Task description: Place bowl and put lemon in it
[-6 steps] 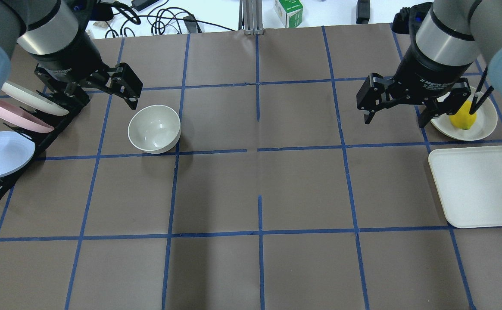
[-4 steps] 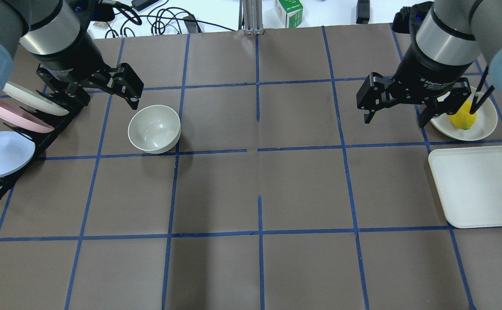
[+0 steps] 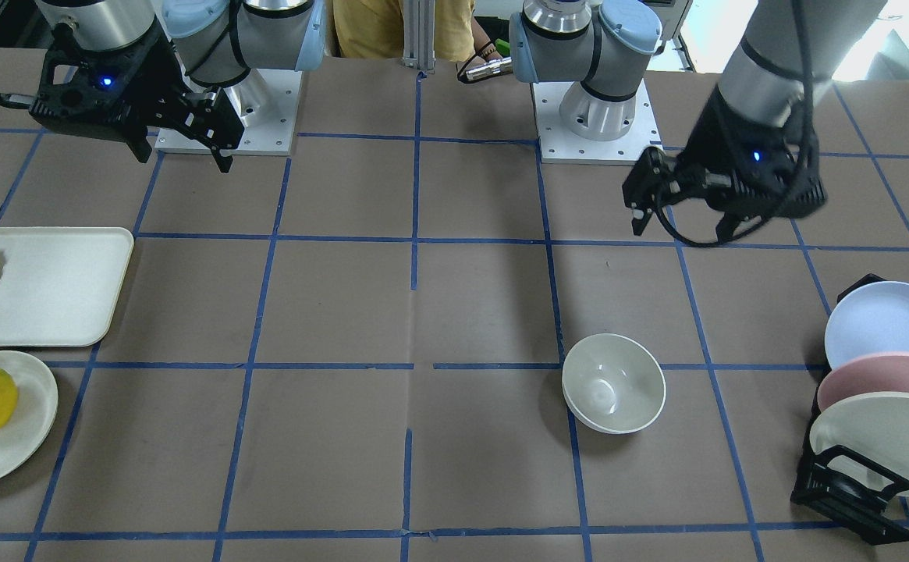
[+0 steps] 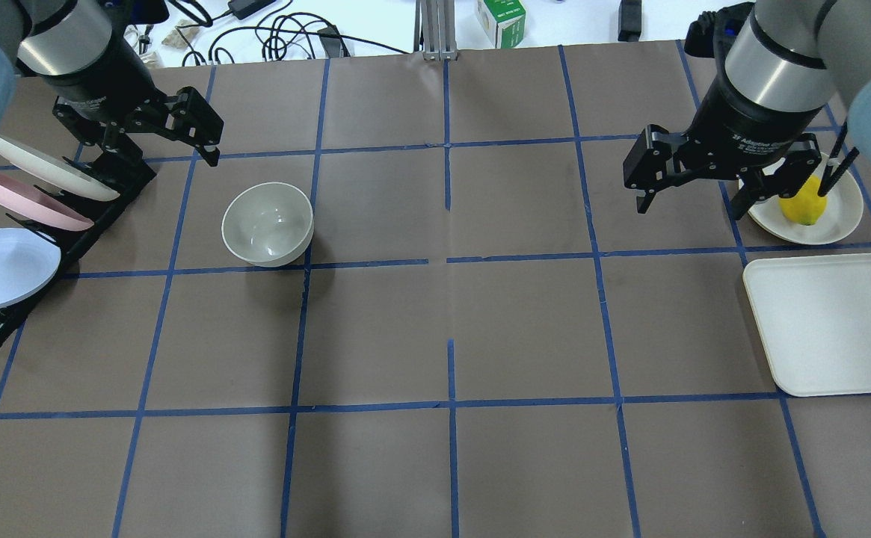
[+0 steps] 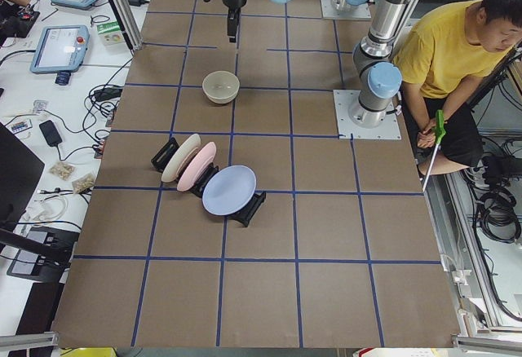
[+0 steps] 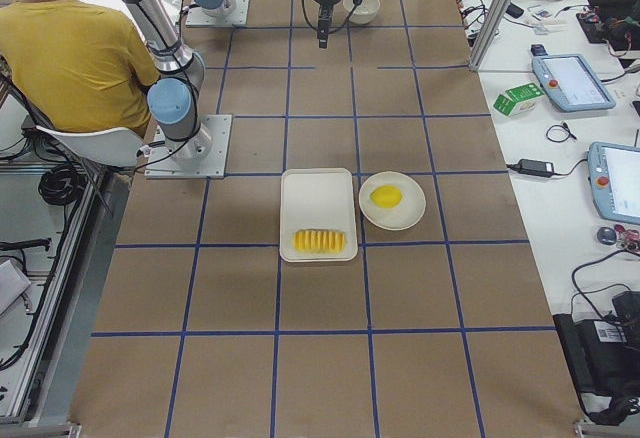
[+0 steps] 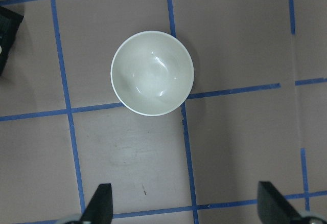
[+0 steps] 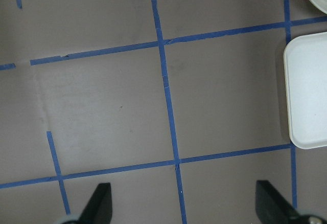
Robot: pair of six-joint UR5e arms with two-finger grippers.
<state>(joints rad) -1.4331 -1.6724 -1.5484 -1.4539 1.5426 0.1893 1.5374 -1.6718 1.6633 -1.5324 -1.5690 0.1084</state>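
Bowl (image 4: 268,224) centre left; lemon (image 4: 801,207) on plate (image 4: 844,214), far right. Left gripper (image 4: 160,153) and right gripper (image 4: 689,211) hover, jaws apart.

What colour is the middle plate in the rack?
Pink. The plate shows best in the front-facing view.

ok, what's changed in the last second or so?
The left tool reached forward, up and left in the overhead view, towards the bowl. It is open and empty. Nothing was gripped or released. The bowl, the lemon on its plate and the open right tool stayed about where they were.
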